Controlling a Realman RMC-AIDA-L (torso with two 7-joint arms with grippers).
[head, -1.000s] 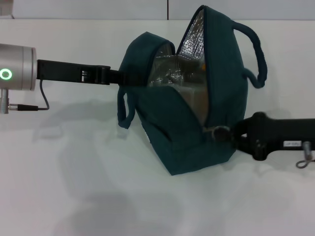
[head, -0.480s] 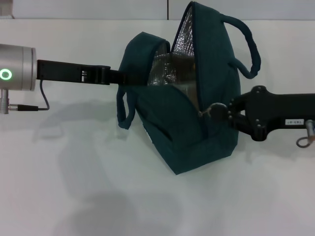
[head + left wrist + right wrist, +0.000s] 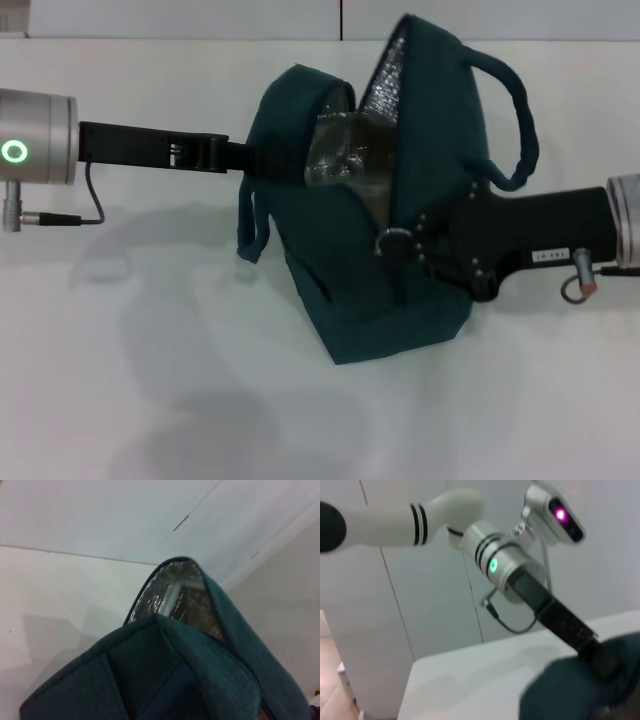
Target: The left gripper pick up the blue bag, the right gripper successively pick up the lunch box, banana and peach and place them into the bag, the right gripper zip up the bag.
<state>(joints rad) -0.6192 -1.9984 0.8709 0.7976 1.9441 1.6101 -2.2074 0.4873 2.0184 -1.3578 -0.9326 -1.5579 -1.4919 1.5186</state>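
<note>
Blue bag (image 3: 370, 270) stands on the white worktop (image 3: 150, 380), partly unzipped, foil lining showing. Left gripper (image 3: 245, 158) pinches its left rim; right gripper (image 3: 405, 243) pinches the metal zip pull (image 3: 392, 243).

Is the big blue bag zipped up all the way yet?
Not yet. The dark teal-blue fabric bag still gapes at the top, showing silver foil lining. The right gripper is at the metal ring zip pull, partway along.
</note>
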